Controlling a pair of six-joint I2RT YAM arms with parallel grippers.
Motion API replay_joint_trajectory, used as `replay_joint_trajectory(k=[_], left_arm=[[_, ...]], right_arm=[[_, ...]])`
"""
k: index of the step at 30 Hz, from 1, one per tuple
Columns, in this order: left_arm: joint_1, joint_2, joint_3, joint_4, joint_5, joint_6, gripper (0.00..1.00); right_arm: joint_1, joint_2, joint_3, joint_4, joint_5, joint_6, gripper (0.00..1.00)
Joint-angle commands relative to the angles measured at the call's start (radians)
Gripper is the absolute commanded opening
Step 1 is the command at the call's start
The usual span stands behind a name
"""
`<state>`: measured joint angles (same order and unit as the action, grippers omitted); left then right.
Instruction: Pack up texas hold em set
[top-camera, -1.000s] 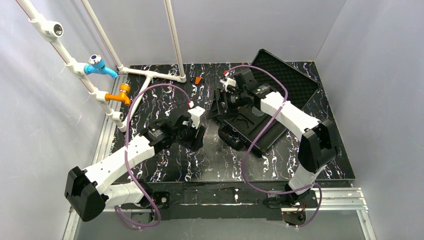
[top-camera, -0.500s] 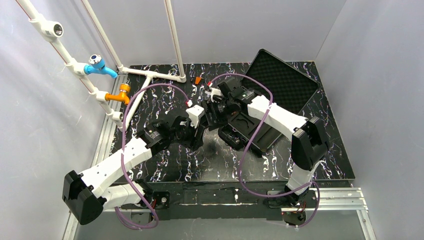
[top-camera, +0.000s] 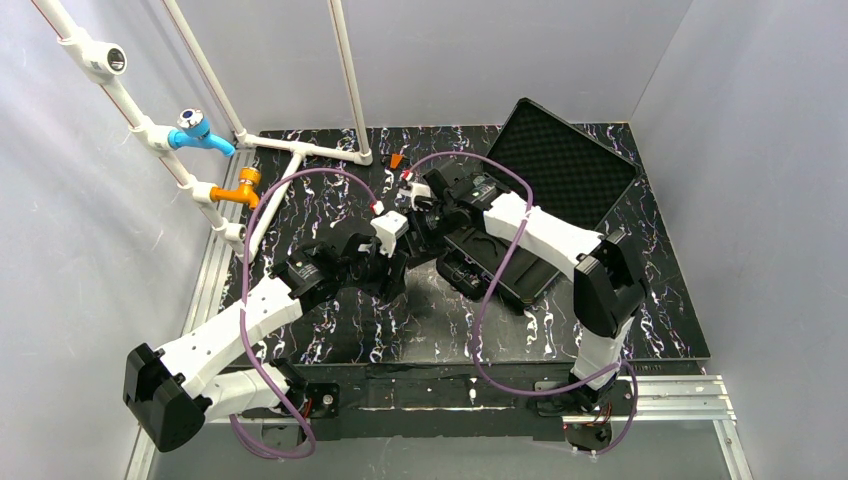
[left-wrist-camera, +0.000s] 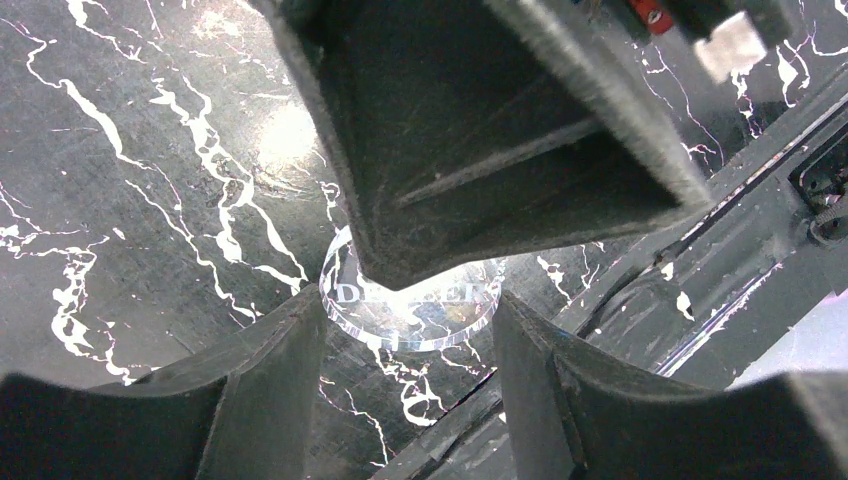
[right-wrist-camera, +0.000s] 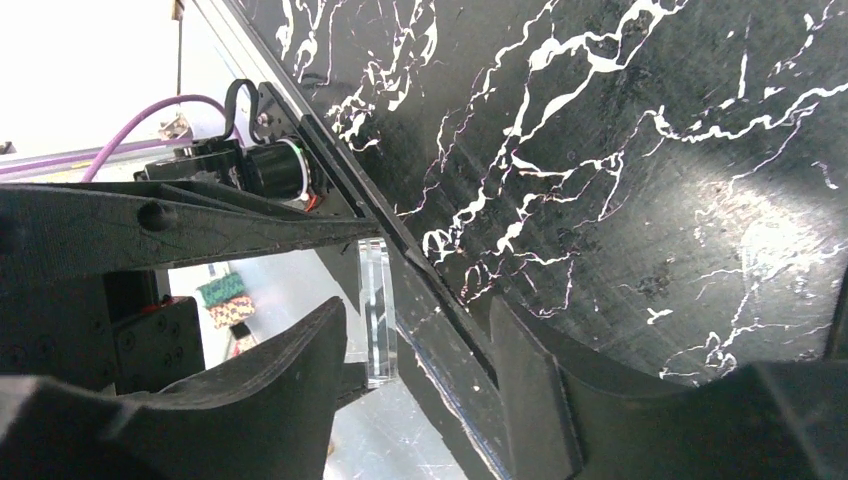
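My left gripper (left-wrist-camera: 408, 302) pinches the clear dealer button (left-wrist-camera: 432, 312) by its rim beside the open black case (top-camera: 575, 160), my right gripper (right-wrist-camera: 418, 310) spread wide around it.

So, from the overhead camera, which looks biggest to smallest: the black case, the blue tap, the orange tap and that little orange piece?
1. The black case, by far the largest.
2. The blue tap and the orange tap look about alike, so I won't rank one above the other.
3. The small orange piece is the tiniest.

Black white-veined marble tabletop (top-camera: 400, 330), plain pale walls (top-camera: 450, 50), white pipe frame (top-camera: 350, 80) at back left.
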<state>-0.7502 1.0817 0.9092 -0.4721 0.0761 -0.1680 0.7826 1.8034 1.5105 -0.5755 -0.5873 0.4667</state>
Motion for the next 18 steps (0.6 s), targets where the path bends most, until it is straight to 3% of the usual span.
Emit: replay_joint_trajectory(k=[1, 13, 18], left_arm=[[-0.006, -0.032, -0.006, 0.001, 0.014, 0.010, 0.00], [-0.005, -0.022, -0.001, 0.001, 0.010, 0.011, 0.00], [-0.006, -0.017, 0.002, 0.001, 0.010, 0.012, 0.00]], right_arm=[[0.015, 0.016, 0.053, 0.000, -0.014, -0.007, 0.61], [0.038, 0.047, 0.062, -0.001, -0.031, -0.005, 0.46], [0.042, 0.058, 0.072, 0.005, -0.057, -0.001, 0.46]])
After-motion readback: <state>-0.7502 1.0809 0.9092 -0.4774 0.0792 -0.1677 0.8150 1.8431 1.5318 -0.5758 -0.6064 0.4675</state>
